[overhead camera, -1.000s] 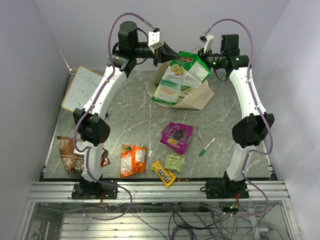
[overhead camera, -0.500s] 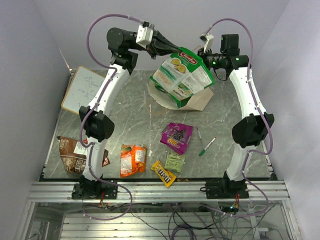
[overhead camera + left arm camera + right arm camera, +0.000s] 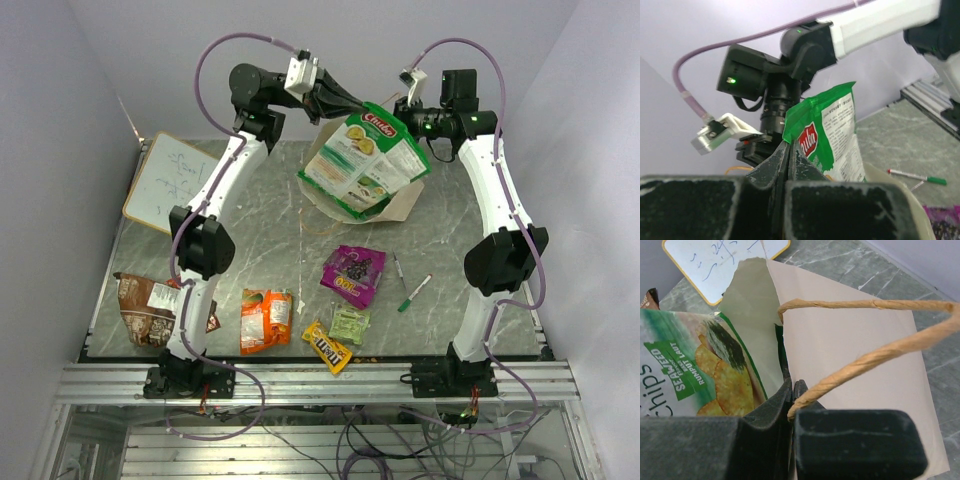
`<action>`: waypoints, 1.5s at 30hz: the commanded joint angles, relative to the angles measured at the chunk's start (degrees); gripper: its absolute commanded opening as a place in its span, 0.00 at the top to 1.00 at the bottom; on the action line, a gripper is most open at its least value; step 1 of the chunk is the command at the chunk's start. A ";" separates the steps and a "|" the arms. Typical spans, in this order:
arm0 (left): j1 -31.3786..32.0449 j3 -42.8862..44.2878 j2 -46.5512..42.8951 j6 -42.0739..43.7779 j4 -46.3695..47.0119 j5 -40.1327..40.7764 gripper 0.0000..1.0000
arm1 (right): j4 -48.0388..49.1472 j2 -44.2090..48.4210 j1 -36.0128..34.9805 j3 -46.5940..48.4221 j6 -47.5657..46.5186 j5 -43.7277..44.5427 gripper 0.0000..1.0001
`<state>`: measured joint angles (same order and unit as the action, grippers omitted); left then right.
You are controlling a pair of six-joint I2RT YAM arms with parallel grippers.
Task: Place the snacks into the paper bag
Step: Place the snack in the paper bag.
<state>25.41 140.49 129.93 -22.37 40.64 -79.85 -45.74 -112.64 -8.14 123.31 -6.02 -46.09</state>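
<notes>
My left gripper is shut on the top edge of a large green chips bag, which hangs in the air over the mouth of the paper bag. In the left wrist view the jaws pinch the green bag at its corner. My right gripper is shut on the paper bag's rim; in the right wrist view it grips the bag wall beside a twisted handle, with the green bag at the opening. A purple pouch, orange bag, yellow M&M's, pale green packet and brown bag lie on the table.
A wood-framed whiteboard lies at the far left. Two marker pens lie right of the purple pouch. Walls close in on the left, right and back of the grey table.
My left arm has lifted and turned the green bag, then shifted it slightly right over the paper bag's mouth. The right arm has not moved.
</notes>
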 commanded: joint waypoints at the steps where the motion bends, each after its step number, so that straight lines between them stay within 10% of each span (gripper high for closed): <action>1: -1.49 3.99 -7.46 18.05 -29.63 11.67 0.93 | 0.96 1.57 0.21 0.88 0.80 -0.52 1.00; 4: -0.25 5.14 -11.89 41.79 -57.72 23.53 0.93 | 0.77 1.45 0.24 1.07 1.25 -0.42 1.00; 14: 3.26 -3.05 -22.54 46.77 -68.03 49.66 0.93 | 1.75 0.99 0.19 3.01 5.19 3.28 1.00; 29: 9.75 -5.58 -25.25 24.22 -63.08 85.83 0.93 | 15.65 4.11 -3.10 -5.09 21.79 10.34 1.00; 45: 10.71 2.25 -20.72 0.31 -63.16 104.79 0.93 | 26.61 6.69 -4.18 -10.60 31.83 14.07 1.00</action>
<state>35.70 140.33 107.92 -14.31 -24.93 17.08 -26.70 -109.75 -12.16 114.52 20.84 -32.62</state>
